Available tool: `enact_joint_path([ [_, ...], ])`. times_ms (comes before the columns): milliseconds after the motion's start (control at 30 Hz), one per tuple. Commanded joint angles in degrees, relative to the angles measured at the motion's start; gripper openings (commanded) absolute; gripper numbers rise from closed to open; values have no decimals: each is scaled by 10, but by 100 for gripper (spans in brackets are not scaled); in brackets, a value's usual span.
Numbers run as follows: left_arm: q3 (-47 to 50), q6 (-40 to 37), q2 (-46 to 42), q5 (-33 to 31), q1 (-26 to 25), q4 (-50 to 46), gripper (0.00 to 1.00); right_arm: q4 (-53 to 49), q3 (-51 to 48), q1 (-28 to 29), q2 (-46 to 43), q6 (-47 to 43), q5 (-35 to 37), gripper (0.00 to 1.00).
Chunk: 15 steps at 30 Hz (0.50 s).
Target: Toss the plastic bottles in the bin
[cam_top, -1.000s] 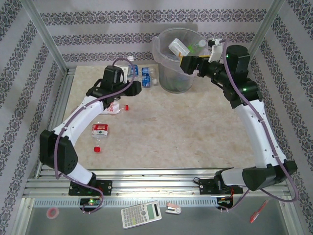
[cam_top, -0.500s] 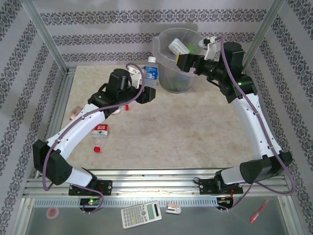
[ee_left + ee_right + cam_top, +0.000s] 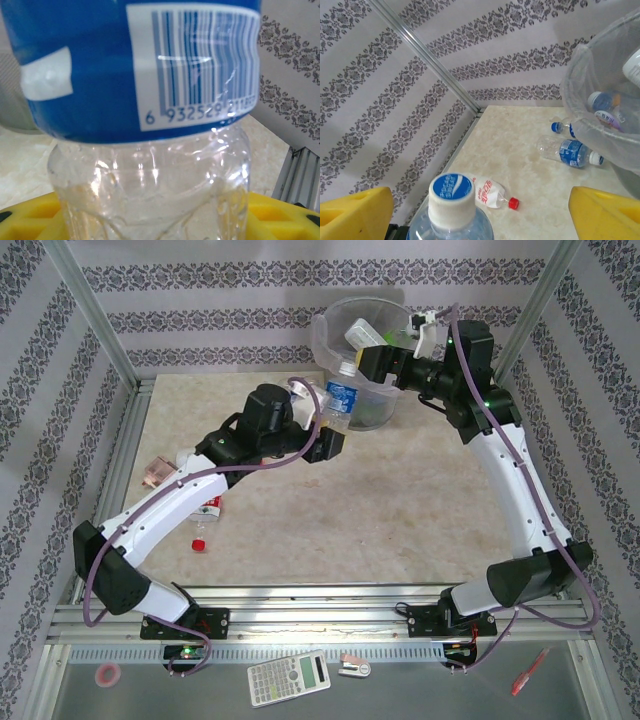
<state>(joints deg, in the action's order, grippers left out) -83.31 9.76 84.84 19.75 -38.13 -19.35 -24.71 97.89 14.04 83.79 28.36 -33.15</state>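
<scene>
The left claw [image 3: 333, 430] is clenched on the lower body of the held bottle [image 3: 341, 397]. In the left wrist view its yellow pads [image 3: 30, 220] press the clear, ribbed plastic from both sides. This bottle stands upright, with a glossy blue label bearing a white barcode panel and a white screw cap [image 3: 452, 192] with a blue top. It hangs above the surface [image 3: 400, 510], close against the near-left side of the bin [image 3: 326, 332]; I cannot tell whether they touch.

The right claw [image 3: 372, 362] sits at the bin's right rim, released and wide open, gripping nothing. In the right wrist view its 2 yellow foam blocks [image 3: 355, 212] fill the bottom corners, well apart. The held bottle's cap shows in the gap between them, touching neither.

The bin is round, with a dark mesh wall and a translucent, wrinkled bag lining folded over its rim. Discarded bottles [image 3: 601, 100] lie inside it.

On the pale marbled surface near the bin's foot, a white-capped bottle [image 3: 572, 151] and a blue-capped bottle [image 3: 559, 128] lie on their sides, both with blue labels. Nearer the arms lies a crushed red-labelled bottle [image 3: 490, 191] with a red cap. The overhead view shows a second red-labelled bottle [image 3: 208, 508] partly under the left arm, and a pinkish clear box [image 3: 155, 472] at the left edge. Below the arm bases lie a calculator [image 3: 288, 677], a pink ring [image 3: 107, 673] and a red pen [image 3: 528, 672].
</scene>
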Motion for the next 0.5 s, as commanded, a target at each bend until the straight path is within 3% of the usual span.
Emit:
enact_joint_path([
  [0, -29, -36, 14, -14, -17, -24, 52, -8, 18, 7, 8, 11, -23, 89],
  [467, -59, -57, 31, -20, -33, -43, 52, -19, 8, 10, 13, 17, -43, 74],
])
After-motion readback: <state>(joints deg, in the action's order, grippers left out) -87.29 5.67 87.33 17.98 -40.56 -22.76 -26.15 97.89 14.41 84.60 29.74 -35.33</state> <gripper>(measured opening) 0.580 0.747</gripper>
